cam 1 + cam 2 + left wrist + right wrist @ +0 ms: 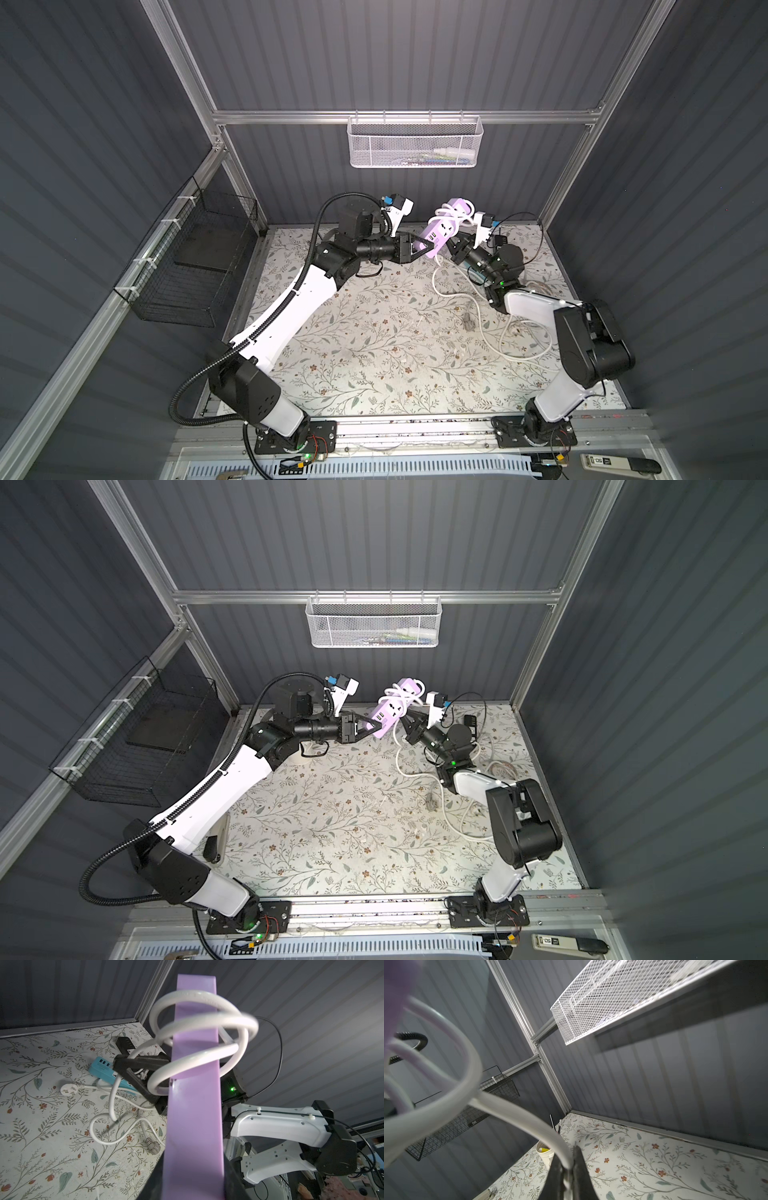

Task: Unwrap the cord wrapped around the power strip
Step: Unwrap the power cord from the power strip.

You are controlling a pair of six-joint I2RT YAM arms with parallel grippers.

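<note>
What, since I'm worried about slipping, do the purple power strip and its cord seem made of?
Power strip: probably hard plastic, smooth, slightly glossy; flat faces show soft reflections. Cord: likely vinyl or rubber sheath, glossy white; bends into smooth loops.

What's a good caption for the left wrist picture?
Purple power strip wrapped in white cord, right gripper pinching the cord with shut jaws.

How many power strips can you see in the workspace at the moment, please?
3. A purple strip is held above the table in the left end effector; a blue strip and a black strip lie on the table near the right arm. More may be hidden under that arm.
</note>
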